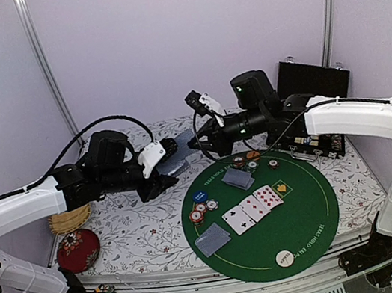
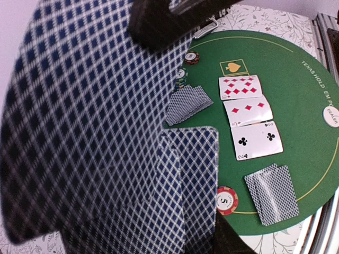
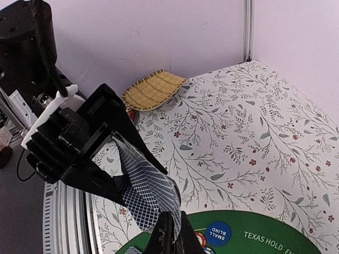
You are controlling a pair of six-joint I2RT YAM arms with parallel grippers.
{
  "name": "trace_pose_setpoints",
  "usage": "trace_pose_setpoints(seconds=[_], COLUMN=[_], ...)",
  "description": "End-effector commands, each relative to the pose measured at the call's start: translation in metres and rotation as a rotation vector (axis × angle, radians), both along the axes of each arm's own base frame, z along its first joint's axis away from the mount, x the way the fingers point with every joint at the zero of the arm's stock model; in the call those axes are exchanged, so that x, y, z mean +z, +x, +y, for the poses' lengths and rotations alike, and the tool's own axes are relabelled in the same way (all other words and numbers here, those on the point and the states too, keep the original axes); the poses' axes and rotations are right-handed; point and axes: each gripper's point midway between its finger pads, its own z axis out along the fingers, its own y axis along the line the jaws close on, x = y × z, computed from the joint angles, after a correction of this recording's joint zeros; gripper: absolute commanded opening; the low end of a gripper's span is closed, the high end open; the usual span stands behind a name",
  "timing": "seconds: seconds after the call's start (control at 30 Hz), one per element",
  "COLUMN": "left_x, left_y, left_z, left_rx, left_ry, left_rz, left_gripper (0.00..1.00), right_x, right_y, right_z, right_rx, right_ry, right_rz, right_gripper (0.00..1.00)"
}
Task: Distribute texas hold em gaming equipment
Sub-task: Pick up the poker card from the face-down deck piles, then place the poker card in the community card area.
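Both arms meet above the far middle of the table [image 1: 143,232], which is covered in a white cloth printed with leafy sprigs. The left gripper [image 1: 170,165] is clamped on a fan of cards [image 3: 145,193], blue-checked backs showing, held up off the cloth just left of the green mat [image 1: 301,226]. The right gripper [image 3: 169,237] reaches in from the right, its fingers pressed together on the fan's lower corner.

On the round mat, three face-up cards [image 1: 253,207] lie in a row at the centre. There is a near pile [image 1: 212,239] face down on the left and a far pile [image 1: 237,178] beyond the row. Chips [image 1: 201,210] sit at the left rim beside a blue disc [image 1: 200,196], and a white disc [image 1: 284,258] sits at the near edge.

An open black case [image 1: 311,80] stands far right. A red cushion [image 1: 78,251] and a straw basket [image 1: 70,219] lie near left. Pale lilac walls [image 1: 184,35] close the space, with metal posts [image 1: 45,67] in the corners.
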Motion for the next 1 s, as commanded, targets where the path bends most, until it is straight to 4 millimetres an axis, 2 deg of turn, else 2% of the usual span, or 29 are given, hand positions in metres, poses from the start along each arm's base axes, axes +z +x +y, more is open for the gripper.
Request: trace_pose_setpoints(seconds=[0.0,0.1,0.2,0.37,0.43,0.5,0.57,0.6,0.67,0.77,0.8,0.83,0.97], left_x=[0.004,0.004,0.005,0.005,0.005,0.005,0.005,0.005,0.005,0.007,0.007,0.008,0.009], left_y=[-0.003,-0.003,-0.003,-0.003,-0.003,-0.002,-0.002,-0.002,-0.002,-0.003,-0.003,-0.004,-0.006], left_z=[-0.005,-0.005,-0.005,-0.005,-0.005,-0.005,-0.005,-0.005,-0.005,-0.006,-0.006,-0.006,-0.008], left_rx=[-0.017,-0.016,-0.017,-0.016,-0.017,-0.015,-0.013,-0.013,-0.013,-0.018,-0.018,-0.020,-0.026], left_ry=[-0.019,-0.018,-0.019,-0.019,-0.019,-0.020,-0.019,-0.020,-0.021,-0.026,-0.028,-0.029,-0.032], left_rz=[-0.011,-0.013,-0.011,-0.015,-0.013,-0.012,-0.014,-0.013,-0.012,-0.011,-0.011,-0.012,-0.013], left_gripper=[0.45,0.45,0.45,0.45,0.45,0.45,0.45,0.45,0.45,0.45,0.45,0.45,0.45], right_x=[0.006,0.014,0.035,0.062,0.067,0.063,0.049,0.034,0.007,-0.027,-0.032,-0.046,-0.098], right_y=[-0.003,-0.005,-0.004,-0.004,-0.001,0.010,0.028,0.037,0.043,0.033,0.027,0.024,0.014], right_z=[-0.012,-0.017,-0.029,-0.061,-0.075,-0.092,-0.119,-0.140,-0.178,-0.219,-0.230,-0.241,-0.267], right_rx=[-0.019,-0.015,-0.016,-0.051,-0.100,-0.193,-0.364,-0.470,-0.648,-0.847,-0.895,-0.956,-1.127], right_ry=[-0.028,-0.029,0.012,0.087,0.107,0.114,0.125,0.137,0.206,0.377,0.424,0.458,0.563], right_rz=[-0.004,-0.018,-0.029,-0.011,0.005,0.058,0.179,0.265,0.436,0.607,0.618,0.660,0.808], right_gripper=[0.04,0.02,0.02,0.02,0.02,0.02,0.01,0.02,0.01,0.01,0.02,0.01,0.01])
